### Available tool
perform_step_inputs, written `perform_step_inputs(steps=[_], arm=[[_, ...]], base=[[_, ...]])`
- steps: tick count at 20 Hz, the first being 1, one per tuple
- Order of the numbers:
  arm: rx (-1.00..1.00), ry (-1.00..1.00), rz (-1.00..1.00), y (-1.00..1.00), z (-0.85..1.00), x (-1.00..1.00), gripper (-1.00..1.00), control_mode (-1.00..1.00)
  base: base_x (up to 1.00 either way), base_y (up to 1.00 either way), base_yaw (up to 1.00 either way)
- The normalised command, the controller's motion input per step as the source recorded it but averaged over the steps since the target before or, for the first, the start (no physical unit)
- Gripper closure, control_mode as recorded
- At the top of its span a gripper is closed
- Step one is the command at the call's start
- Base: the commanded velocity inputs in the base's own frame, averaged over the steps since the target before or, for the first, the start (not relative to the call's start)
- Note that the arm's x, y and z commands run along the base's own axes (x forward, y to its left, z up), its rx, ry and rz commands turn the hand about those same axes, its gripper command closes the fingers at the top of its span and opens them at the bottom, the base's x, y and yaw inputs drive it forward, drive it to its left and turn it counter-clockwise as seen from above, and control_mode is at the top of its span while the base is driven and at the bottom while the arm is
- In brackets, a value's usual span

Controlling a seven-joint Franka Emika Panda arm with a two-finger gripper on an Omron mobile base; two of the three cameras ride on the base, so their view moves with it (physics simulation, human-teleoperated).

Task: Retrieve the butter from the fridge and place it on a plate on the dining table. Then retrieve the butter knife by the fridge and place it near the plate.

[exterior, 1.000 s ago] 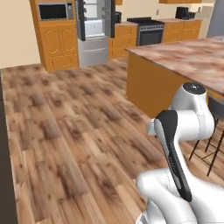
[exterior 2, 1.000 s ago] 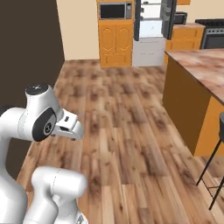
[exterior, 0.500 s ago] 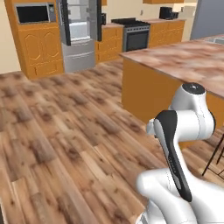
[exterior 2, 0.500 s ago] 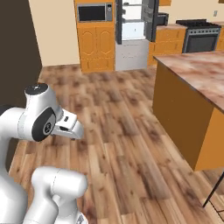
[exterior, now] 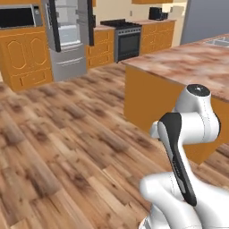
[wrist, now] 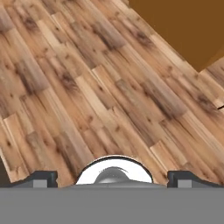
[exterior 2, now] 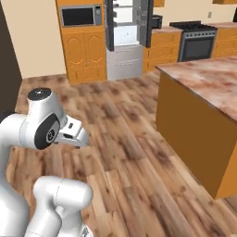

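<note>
Wooden plank floor (wrist: 87, 87) lay beneath the gripper (wrist: 112, 177), whose jaws stood wide apart and held nothing. Beside the arm stood the marble-topped dining table (exterior: 188, 62). Against the far wall, the fridge (exterior 2: 125, 39) stood with both upper doors swung open, between orange cabinets (exterior 2: 83, 53).

**Warm Wood, Orange Cabinets, Grey Steel**

The plank floor (exterior: 67, 147) is mottled brown wood with dark knots. Behind it, the tall grey steel fridge (exterior: 67, 40) has open doors with dark inner edges and a pale white interior. Flanking the fridge stand orange wooden cabinets (exterior: 22, 62), with a black-fronted microwave (exterior 2: 81, 16) above them. Right of the fridge is a dark grey and black stove (exterior: 127, 40). The table (exterior 2: 203, 83) has a reddish-brown and white marbled top over an orange body.
</note>
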Motion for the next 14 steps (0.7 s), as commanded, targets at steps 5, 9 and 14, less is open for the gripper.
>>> perform_step_inputs(steps=[5, 9, 14], arm=[[0.0, 0.0, 0.0, 0.0, 0.0, 0.0, -1.0, 1.0], [0.0, 0.0, 0.0, 0.0, 0.0, 0.0, -1.0, 1.0], [0.0, 0.0, 0.0, 0.0, 0.0, 0.0, -1.0, 1.0]], base=[[1.0, 0.96, -0.25], [1.0, 1.0, -0.27], [1.0, 1.0, -0.25]])
